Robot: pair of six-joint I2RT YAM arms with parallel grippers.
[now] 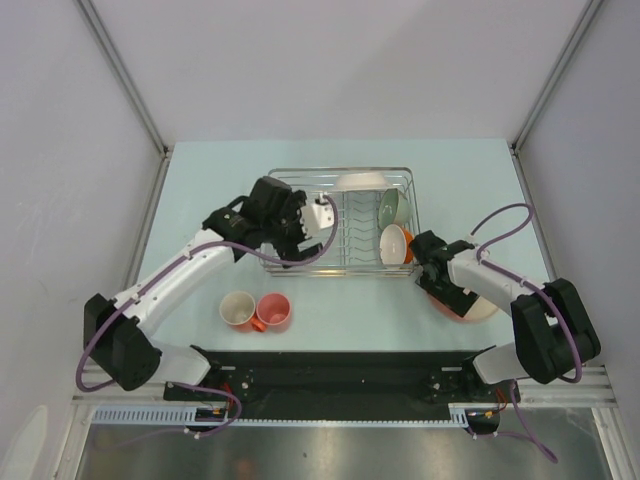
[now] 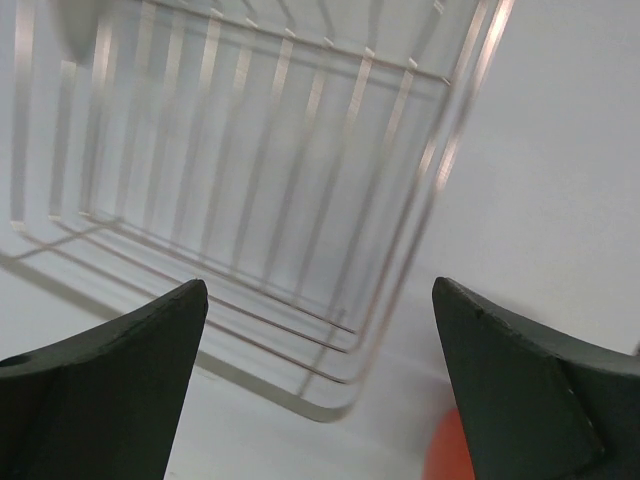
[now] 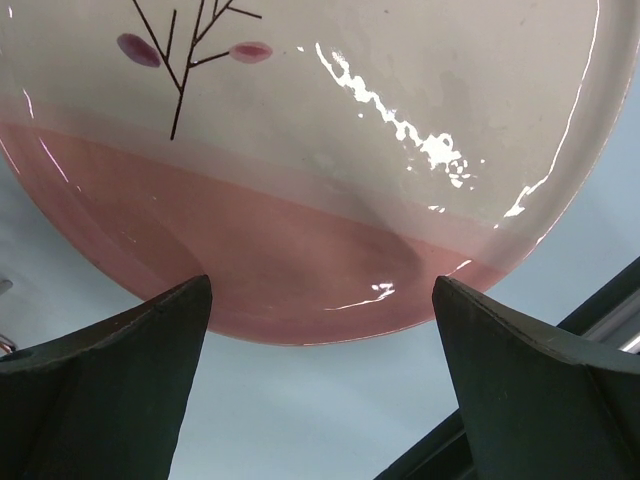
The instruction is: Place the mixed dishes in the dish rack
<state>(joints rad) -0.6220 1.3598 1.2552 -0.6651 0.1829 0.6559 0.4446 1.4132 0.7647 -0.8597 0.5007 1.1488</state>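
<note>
Silver wire rack [image 1: 350, 240] stands mid-desk [image 1: 200, 200], long side toward the arms.
- In the rack: white bowl [image 1: 360, 181] at the far edge; green bowl [image 1: 392, 207] on its edge at the right end; orange cup with white inside [image 1: 395, 245] in the near right corner.
- Nothing in the left part of the rack.
- Left fingers spread wide, nothing between them. The wrist view looks past them at blurred rack wires.
- On the desk in front of the rack: cream cup [image 1: 237, 308] and salmon mug [image 1: 273, 311], side by side and touching or nearly so.
- Pink-and-cream plate [image 1: 478, 310] lies flat on the desk right of the rack, partly under the right arm. A twig pattern shows on its cream half.
- Right fingers [image 1: 447, 293] spread wide and hovering low at the plate's pink edge, holding nothing. Contact with the rim can't be made out.
</note>
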